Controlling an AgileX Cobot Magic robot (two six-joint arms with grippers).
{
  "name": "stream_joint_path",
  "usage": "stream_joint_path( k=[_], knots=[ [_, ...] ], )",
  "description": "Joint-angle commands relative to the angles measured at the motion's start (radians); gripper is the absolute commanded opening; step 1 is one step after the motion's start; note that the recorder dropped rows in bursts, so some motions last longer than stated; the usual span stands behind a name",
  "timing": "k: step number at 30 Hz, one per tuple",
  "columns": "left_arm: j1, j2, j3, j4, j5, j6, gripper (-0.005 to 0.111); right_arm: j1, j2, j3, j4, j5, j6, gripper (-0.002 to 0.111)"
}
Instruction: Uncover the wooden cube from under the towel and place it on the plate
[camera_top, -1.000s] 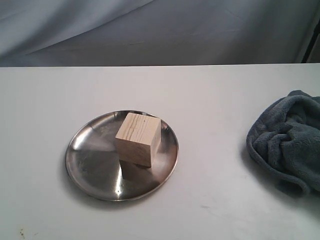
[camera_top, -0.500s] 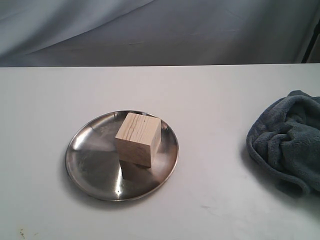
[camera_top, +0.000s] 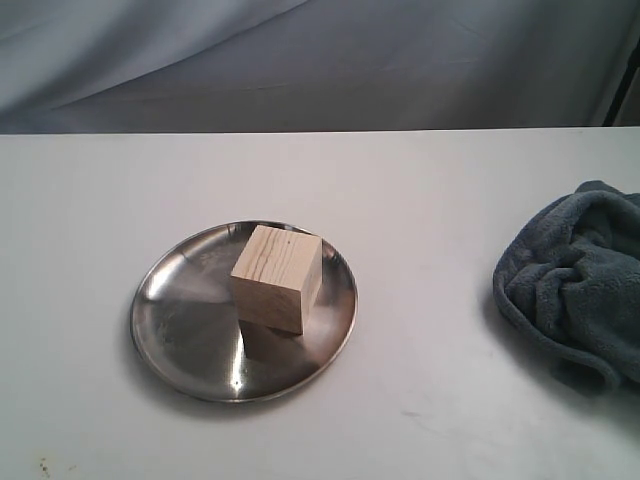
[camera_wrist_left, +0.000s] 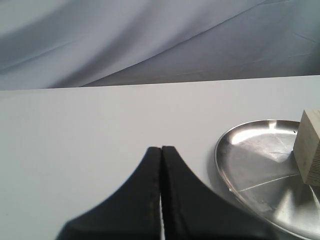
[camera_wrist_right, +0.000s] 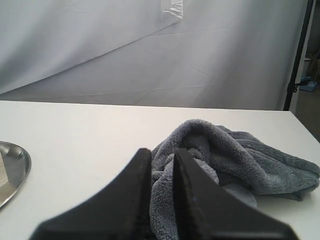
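Note:
The wooden cube (camera_top: 278, 290) stands on the steel plate (camera_top: 180, 335), toward its far right side, and nothing covers it. The grey-blue towel (camera_top: 580, 290) lies bunched at the table's right edge. Neither gripper shows in the exterior view. In the left wrist view my left gripper (camera_wrist_left: 161, 148) is shut and empty above bare table, with the plate (camera_wrist_left: 250, 155) and the cube (camera_wrist_left: 307, 147) off to one side. My right gripper (camera_wrist_right: 162, 152) holds its fingers narrowly apart, with nothing in the gap and the towel (camera_wrist_right: 235, 150) lying beyond it.
The white table (camera_top: 420, 200) ends at a grey backdrop cloth (camera_top: 320, 60). A dark stand (camera_wrist_right: 297, 55) rises beyond the table's right end. The plate's rim (camera_wrist_right: 12, 165) shows at the edge of the right wrist view.

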Motion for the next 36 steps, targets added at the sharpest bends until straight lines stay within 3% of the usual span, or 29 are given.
stream_joint_path(
  k=[1, 6, 10, 15, 36],
  knots=[
    [-0.006, -0.003, 0.005, 0.004, -0.013, -0.008, 0.0, -0.006, -0.004, 0.004, -0.025, 0.0, -0.004, 0.012],
    [-0.006, -0.003, 0.005, 0.004, -0.013, -0.008, 0.0, -0.006, -0.004, 0.004, -0.017, 0.008, -0.002, 0.007],
    [-0.006, -0.003, 0.005, 0.004, -0.013, -0.008, 0.0, -0.006, -0.004, 0.004, -0.036, 0.024, -0.003, 0.007],
    [-0.006, -0.003, 0.005, 0.004, -0.013, -0.008, 0.0, -0.006, -0.004, 0.004, 0.069, -0.015, 0.024, 0.007],
    [-0.006, -0.003, 0.005, 0.004, -0.013, -0.008, 0.0, -0.006, -0.004, 0.004, 0.069, -0.015, 0.024, 0.007]
  ],
)
